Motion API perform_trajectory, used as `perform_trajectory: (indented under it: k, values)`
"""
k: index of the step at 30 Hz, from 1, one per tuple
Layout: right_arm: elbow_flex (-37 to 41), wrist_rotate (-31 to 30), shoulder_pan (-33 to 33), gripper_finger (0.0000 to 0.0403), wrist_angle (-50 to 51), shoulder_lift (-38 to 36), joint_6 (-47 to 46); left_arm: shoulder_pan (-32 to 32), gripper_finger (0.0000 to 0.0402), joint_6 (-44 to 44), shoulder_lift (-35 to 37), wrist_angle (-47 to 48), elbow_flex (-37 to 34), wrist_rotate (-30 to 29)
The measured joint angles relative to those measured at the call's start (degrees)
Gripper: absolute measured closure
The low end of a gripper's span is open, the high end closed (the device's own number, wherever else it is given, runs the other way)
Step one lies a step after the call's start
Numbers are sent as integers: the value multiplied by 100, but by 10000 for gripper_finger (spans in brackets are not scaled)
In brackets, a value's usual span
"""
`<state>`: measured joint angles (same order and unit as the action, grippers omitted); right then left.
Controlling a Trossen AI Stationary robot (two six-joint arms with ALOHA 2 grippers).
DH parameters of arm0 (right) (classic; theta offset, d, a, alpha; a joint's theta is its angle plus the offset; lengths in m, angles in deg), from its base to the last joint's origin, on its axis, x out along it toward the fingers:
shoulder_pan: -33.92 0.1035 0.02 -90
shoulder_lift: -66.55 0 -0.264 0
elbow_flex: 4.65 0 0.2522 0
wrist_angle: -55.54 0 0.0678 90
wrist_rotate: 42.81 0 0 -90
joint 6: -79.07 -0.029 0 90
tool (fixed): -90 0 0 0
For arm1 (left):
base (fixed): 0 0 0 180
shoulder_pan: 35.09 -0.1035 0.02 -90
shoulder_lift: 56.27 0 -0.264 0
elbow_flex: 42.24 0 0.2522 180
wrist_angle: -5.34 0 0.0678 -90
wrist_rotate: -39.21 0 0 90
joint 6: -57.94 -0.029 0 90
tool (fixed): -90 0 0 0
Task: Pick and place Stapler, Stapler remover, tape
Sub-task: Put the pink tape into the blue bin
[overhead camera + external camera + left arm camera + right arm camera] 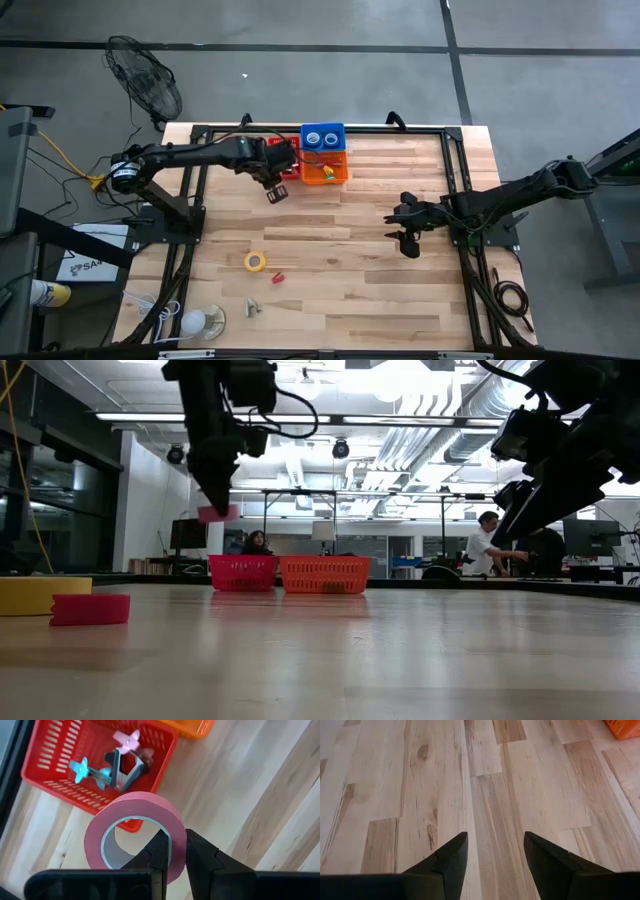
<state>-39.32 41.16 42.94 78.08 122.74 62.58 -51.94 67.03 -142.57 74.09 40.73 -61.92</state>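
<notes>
The left gripper [172,851] was clamped on the wall of a pink tape roll [134,829], held above the tabletop [380,250] just beside the red slotted plastic basket [60,770]. That thin pinch might let it twist loose. The right gripper [495,851] waited, spread.

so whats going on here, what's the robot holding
The left end effector is shut on a pink tape roll, holding it above the table beside the red basket, which already has staple removers in it. The right end effector hangs open and empty over bare wood. A yellow tape roll still lies on the table.
</notes>
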Motion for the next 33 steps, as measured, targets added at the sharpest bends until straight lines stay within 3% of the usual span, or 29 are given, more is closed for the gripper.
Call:
perform_trajectory:
  k: [15,28,33]
  values:
    - [0,-926,2,217,-103,0,137,0,362,-288,0,-24,103,-7]
    - [24,-1749,2,217,-1189,49,1141,0,362,-502,0,-320,105,-5]
    - [477,-2055,-2,217,-2622,285,1699,0,362,-752,0,-678,105,75]
